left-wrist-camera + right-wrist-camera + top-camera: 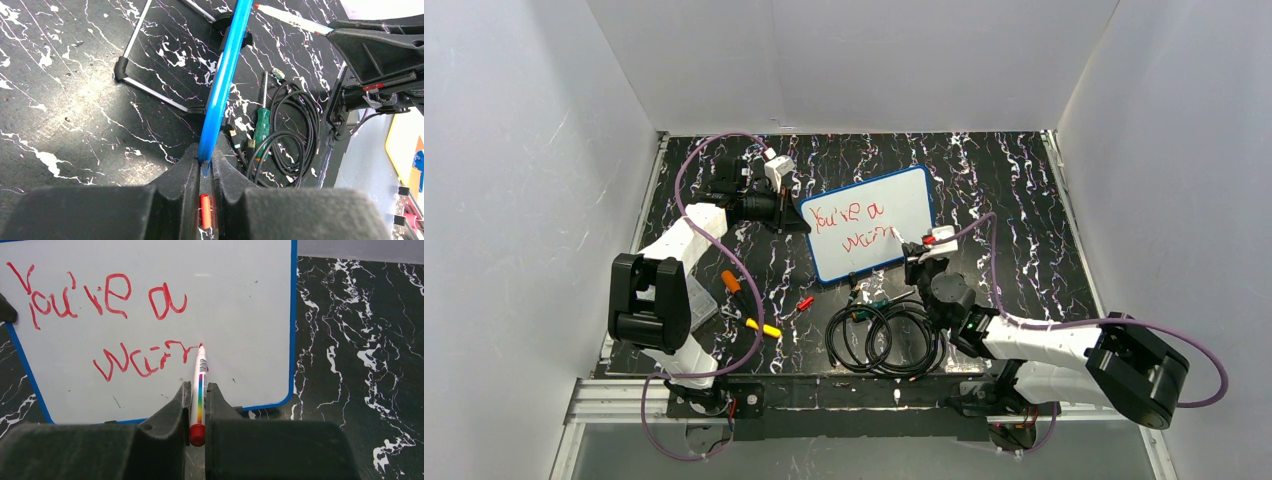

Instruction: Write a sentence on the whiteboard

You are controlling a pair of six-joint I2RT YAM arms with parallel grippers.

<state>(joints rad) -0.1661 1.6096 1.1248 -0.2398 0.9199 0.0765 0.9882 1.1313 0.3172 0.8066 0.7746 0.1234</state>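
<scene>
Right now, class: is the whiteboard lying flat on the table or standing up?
Standing up: the left wrist view shows the whiteboard edge-on, with table on both sides and a wire stand behind.

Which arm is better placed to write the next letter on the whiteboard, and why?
Right. The right gripper is shut on the marker, tip at the end of the sentence on the whiteboard. The left gripper only clamps the board's blue edge.

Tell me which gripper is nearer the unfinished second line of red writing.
Right. The right gripper holds the marker with its tip at the end of the second line; the left gripper clamps the whiteboard at its frame, farther from that line.
</scene>
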